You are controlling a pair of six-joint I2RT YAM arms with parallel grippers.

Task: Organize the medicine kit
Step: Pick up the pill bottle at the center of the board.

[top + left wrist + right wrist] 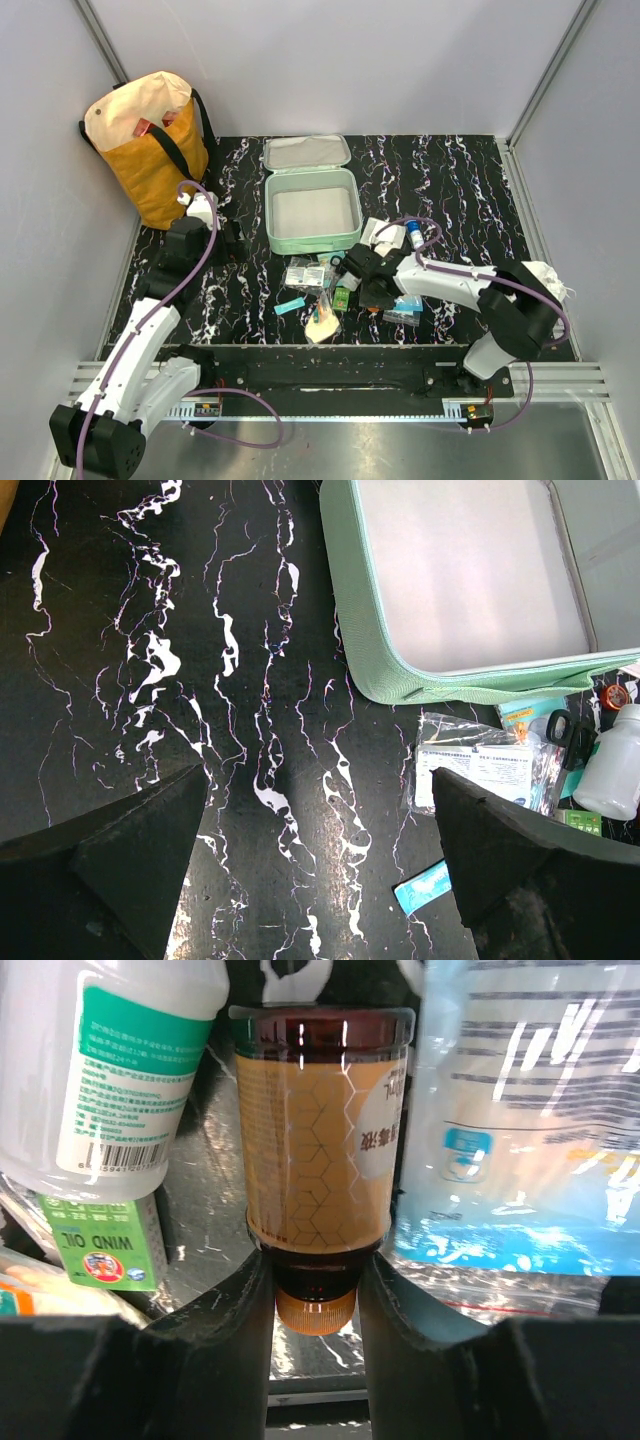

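The medicine kit (270,215) is a mint-green zip case lying open at the back middle of the table, its pale lining bare and its lid (306,152) folded back. Its near wall shows in the left wrist view (370,650). My right gripper (316,1290) is shut on the neck of an amber bottle (318,1150) with an orange honeycomb label and orange cap. In the top view this gripper (365,275) is among the loose items in front of the kit. My left gripper (320,830) is open and empty over bare table left of the kit (232,240).
A yellow-and-cream tote bag (150,140) stands at the back left. Loose items lie in front of the kit: a white green-labelled bottle (120,1070), a green Wind Oil box (100,1245), clear sachets (480,765), scissors (568,735), a blue packet (425,888), a blue-capped bottle (412,238).
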